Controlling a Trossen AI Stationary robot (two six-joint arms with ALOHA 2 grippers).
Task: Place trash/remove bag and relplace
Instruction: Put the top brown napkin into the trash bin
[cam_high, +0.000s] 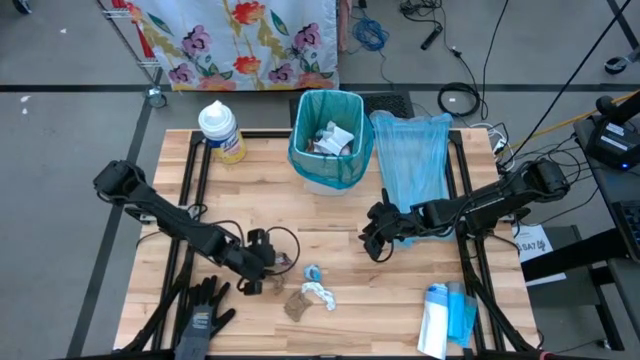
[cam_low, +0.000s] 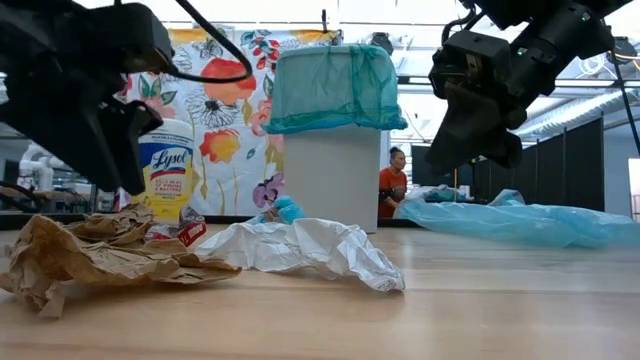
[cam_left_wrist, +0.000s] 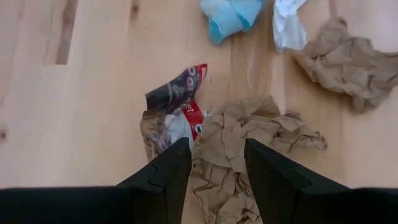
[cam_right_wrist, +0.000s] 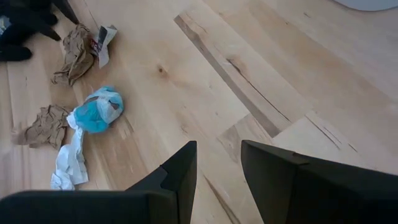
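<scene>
Left gripper (cam_left_wrist: 216, 163) is low over the table (cam_high: 250, 190), jaws parted and holding nothing, with a brown paper wad (cam_left_wrist: 249, 140) of the trash lying between and just ahead of its fingers. Its arm reaches in from the table's left edge. Right gripper (cam_right_wrist: 217, 163) hangs open and empty above bare wood near the table's middle. More scraps, a blue wrapper (cam_high: 312, 272) and white tissue (cam_high: 324, 294), lie just beside the left gripper; the lined bin (cam_high: 330, 140) stands at the far edge.

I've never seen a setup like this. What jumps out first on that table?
The white bin with its teal bag, already holding trash, stands at the table's far edge, a loose blue bag spread flat beside it. Near the front edge lie crumpled scraps; the left gripper hangs over a brown paper wad, fingers open, and the right gripper waits mid-table.
</scene>
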